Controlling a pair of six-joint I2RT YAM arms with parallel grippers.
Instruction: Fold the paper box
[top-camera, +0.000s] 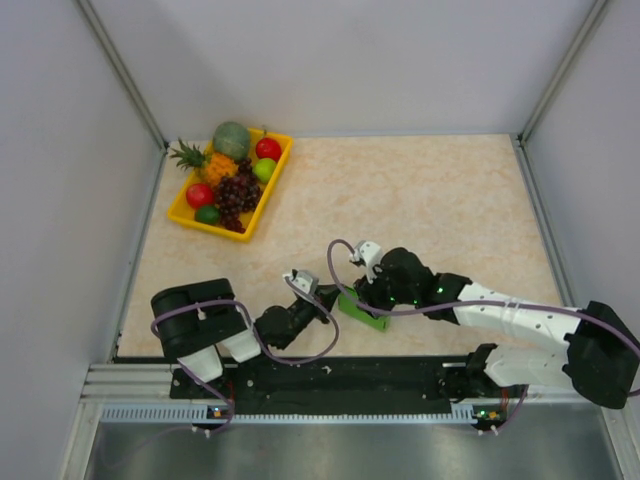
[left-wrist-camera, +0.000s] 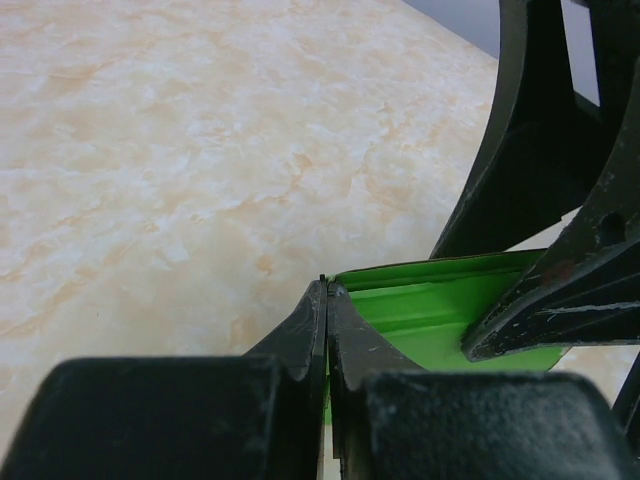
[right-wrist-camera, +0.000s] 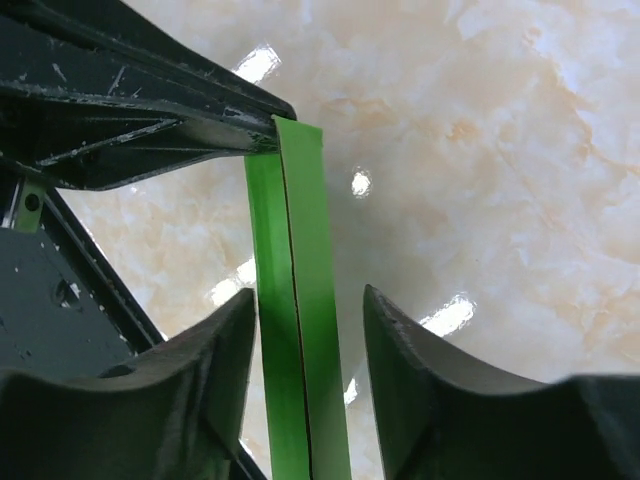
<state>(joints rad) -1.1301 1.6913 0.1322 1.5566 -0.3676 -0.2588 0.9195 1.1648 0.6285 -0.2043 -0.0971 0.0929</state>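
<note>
left end effector (left-wrist-camera: 327, 290) pinching paper box (left-wrist-camera: 430, 305) edge | right end effector (right-wrist-camera: 310, 298) spread, straddling paper box

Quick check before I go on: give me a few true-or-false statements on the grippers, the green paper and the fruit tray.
1. The left gripper is shut on an edge of the paper box. True.
2. The right gripper is clamped on the paper box. False: its fingers stand apart, the paper between them.
3. The fruit tray sits at the table's far left. True.
4. The paper box lies in the tray. False: it is near the front edge, between the grippers.
</note>
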